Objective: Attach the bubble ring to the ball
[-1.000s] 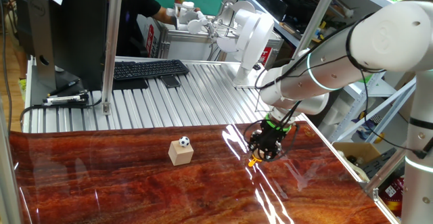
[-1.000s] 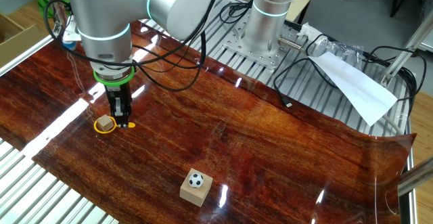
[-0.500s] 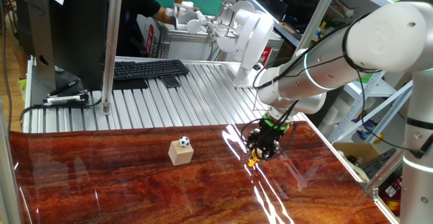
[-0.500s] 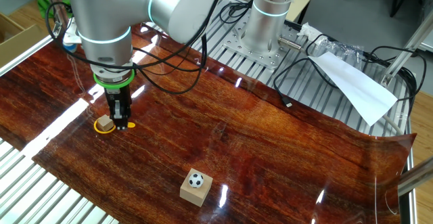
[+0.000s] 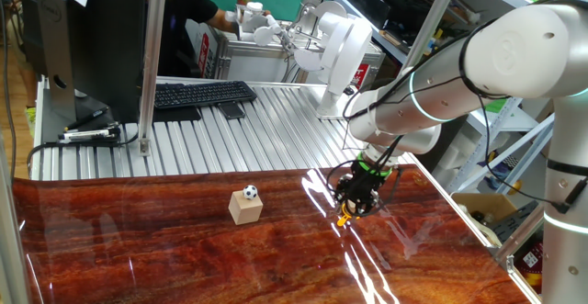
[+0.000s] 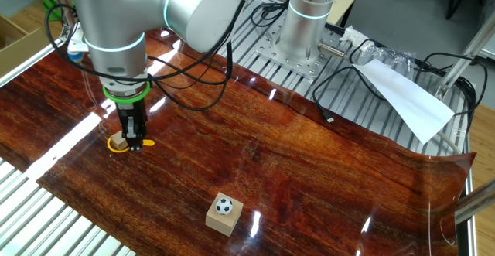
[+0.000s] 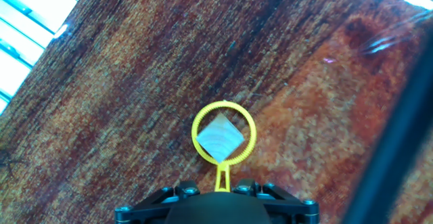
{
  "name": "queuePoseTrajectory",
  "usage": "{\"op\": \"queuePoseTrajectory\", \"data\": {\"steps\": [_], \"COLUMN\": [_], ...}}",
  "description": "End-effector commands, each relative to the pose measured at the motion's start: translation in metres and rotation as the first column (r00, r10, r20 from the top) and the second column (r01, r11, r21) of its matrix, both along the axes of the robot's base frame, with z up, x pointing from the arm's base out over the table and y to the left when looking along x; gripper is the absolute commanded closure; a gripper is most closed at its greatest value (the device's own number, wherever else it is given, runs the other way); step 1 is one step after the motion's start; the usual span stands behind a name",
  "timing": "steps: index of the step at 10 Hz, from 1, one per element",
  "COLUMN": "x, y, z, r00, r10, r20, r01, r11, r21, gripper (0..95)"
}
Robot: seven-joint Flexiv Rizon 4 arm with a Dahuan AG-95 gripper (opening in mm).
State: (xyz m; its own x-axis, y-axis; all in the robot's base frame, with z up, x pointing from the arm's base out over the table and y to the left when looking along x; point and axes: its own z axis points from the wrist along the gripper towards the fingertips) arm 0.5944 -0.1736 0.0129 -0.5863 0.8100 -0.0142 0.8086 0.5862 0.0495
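Observation:
The yellow bubble ring (image 7: 222,175) lies low over the red-brown table, its loop around a small tan cube (image 7: 219,140). My gripper (image 7: 222,187) stands straight above the ring's stem, jaws closed on it. In the fixed views the gripper (image 6: 134,138) (image 5: 356,203) is over the table, with the ring (image 6: 114,149) (image 5: 344,218) just under it. The black-and-white ball (image 5: 250,192) (image 6: 223,205) sits on top of a second tan cube (image 5: 245,210) (image 6: 223,220), well apart from the gripper.
A keyboard (image 5: 202,93) and a monitor stand on the ribbed metal bench behind the table. The arm's base (image 6: 309,16), cables (image 6: 340,86) and a white sheet (image 6: 406,93) are at the far side. The table's edge runs well away from the gripper.
The gripper has shifted slightly sideways over the ring's stem. The ball and its cube have not moved.

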Motion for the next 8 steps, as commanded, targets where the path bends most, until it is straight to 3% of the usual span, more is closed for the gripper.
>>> {"op": "queuePoseTrajectory", "data": {"steps": [1,8], "x": [-0.0013,-0.0068], "y": [0.0004,0.0047], "z": [0.0007,-0.0055], "r00": [1.000,1.000], "r10": [-0.006,-0.011], "r20": [0.001,0.008], "r01": [0.006,0.011], "r11": [1.000,1.000], "r21": [0.001,0.001], "gripper": [57.0,57.0]}}
